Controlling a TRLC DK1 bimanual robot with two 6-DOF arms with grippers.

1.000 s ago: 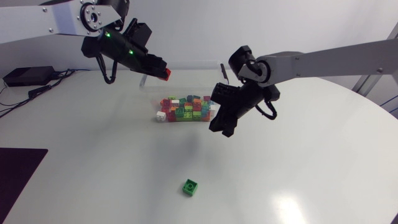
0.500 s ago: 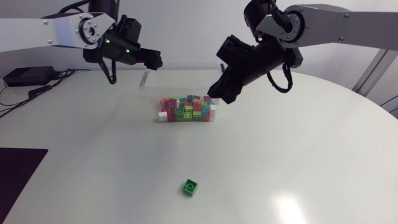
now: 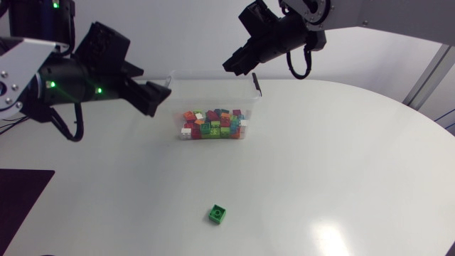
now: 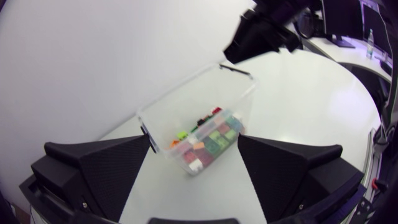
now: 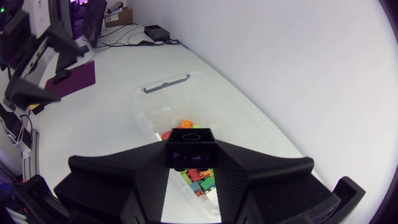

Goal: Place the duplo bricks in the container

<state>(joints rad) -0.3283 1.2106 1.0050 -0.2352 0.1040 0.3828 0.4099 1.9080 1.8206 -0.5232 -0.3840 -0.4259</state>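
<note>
while the left gripper [image 3: 154, 97] hangs over the table with its two wedge fingers [image 4: 106, 168] released wide and nothing between them, the clear plastic container [image 3: 213, 96] stands ahead of it and lower. in the left wrist view the container shows in the gap between the spread fingers, touched by neither.

container: a heap of mixed duplo bricks [image 3: 213, 122] on its floor: red, orange, green, yellow, white, blue. a dark latch [image 3: 256, 84] is on the end wall nearest the right gripper.

one green duplo brick [image 3: 218, 213] lies alone on the white table [image 3: 341, 163]. it is outside the container and well apart from both grippers, on the far side of the container from the right gripper.

right gripper [image 3: 236, 62]: raised, up beside the latch end of the container and not touching it. in the right wrist view its fingers [image 5: 149, 180] are clenched on a dark duplo brick [image 5: 191, 146], one finger on each side, stud up. exact colour of this brick: cannot tell. the container sits under and ahead of this gripper, and some of the heap shows just beneath the held brick.
</note>
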